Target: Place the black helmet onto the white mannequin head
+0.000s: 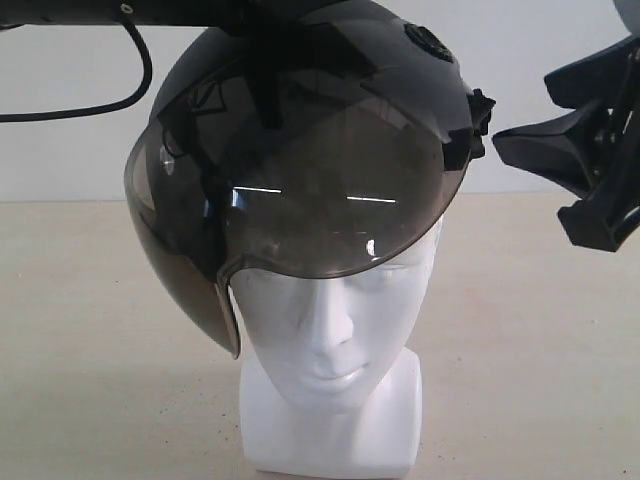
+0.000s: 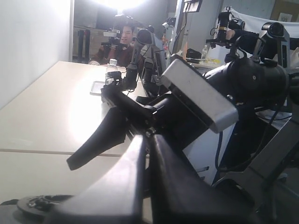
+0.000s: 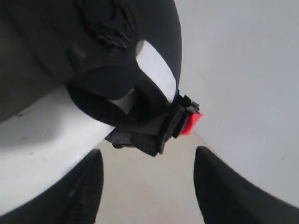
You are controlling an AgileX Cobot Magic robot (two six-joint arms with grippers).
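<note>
Helmet [image 1: 330, 160] on mannequin head [image 1: 330, 340]; red buckle [image 3: 190, 122] visible right wrist only

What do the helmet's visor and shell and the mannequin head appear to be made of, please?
The visor: smoky translucent plastic, glossy, mirroring light strips. The black helmet shell: probably hard plastic, glossy, with a sheen. The white mannequin head: smooth matte white, plastic or foam, unclear.
</note>
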